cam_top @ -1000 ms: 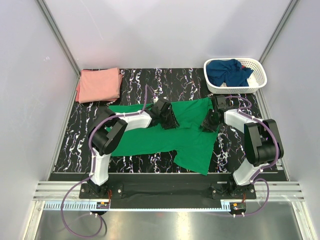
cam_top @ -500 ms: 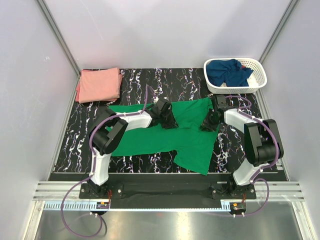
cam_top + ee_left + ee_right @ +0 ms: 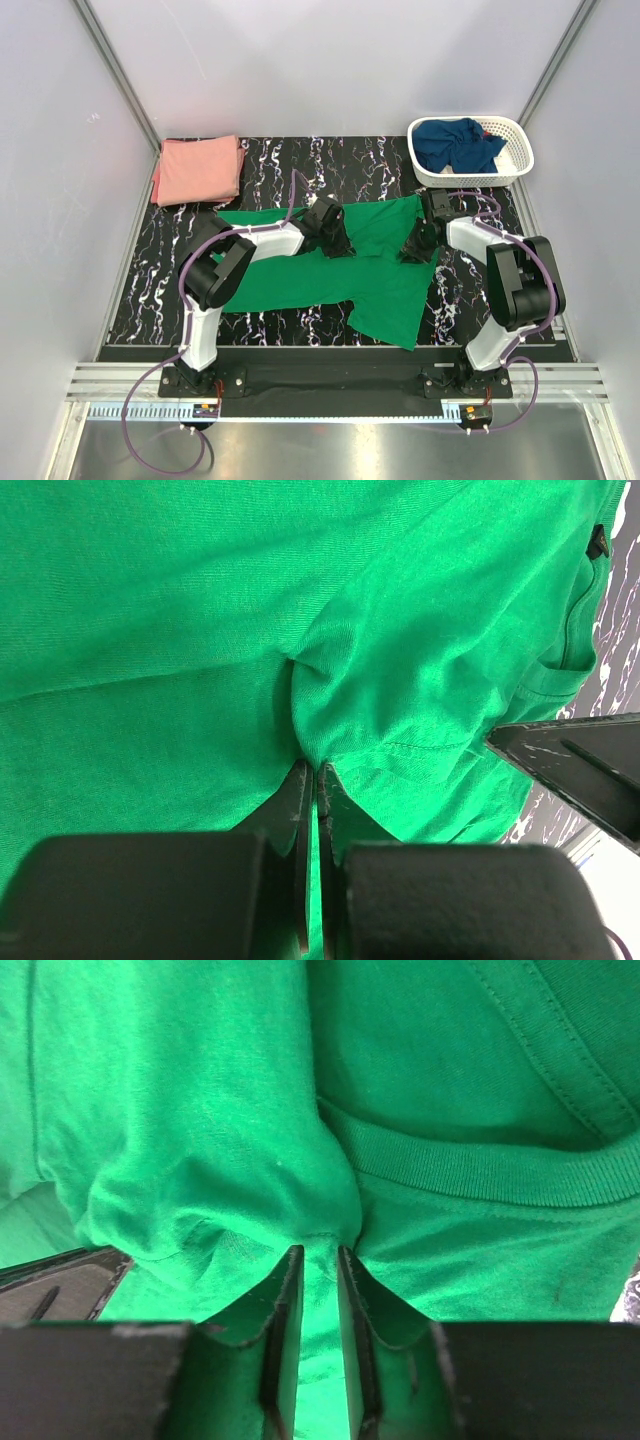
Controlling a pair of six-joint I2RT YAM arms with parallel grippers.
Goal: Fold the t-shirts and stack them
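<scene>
A bright green t-shirt (image 3: 385, 290) lies spread across the middle of the black marbled table (image 3: 300, 162). My left gripper (image 3: 335, 240) is pressed down on its upper middle. In the left wrist view the left gripper (image 3: 313, 770) is shut on a pinched ridge of the green t-shirt (image 3: 200, 600). My right gripper (image 3: 415, 245) sits at the shirt's right side near the collar. Seen from the right wrist, the right gripper (image 3: 315, 1252) is closing on a fold of the green t-shirt (image 3: 200, 1110) just below the ribbed neckline (image 3: 480, 1165). A salmon pink t-shirt (image 3: 198, 168) lies folded at the back left. The navy t-shirt (image 3: 455, 143) is bunched in the basket.
A white lattice basket (image 3: 522, 152) stands at the back right corner of the table. White walls close in the table on three sides. Both arms reach inward over the green shirt, their grippers a short way apart.
The left gripper's jaws have closed onto the green fabric. The right gripper's jaws narrowed a little on their fold. Neither arm has shifted noticeably.
</scene>
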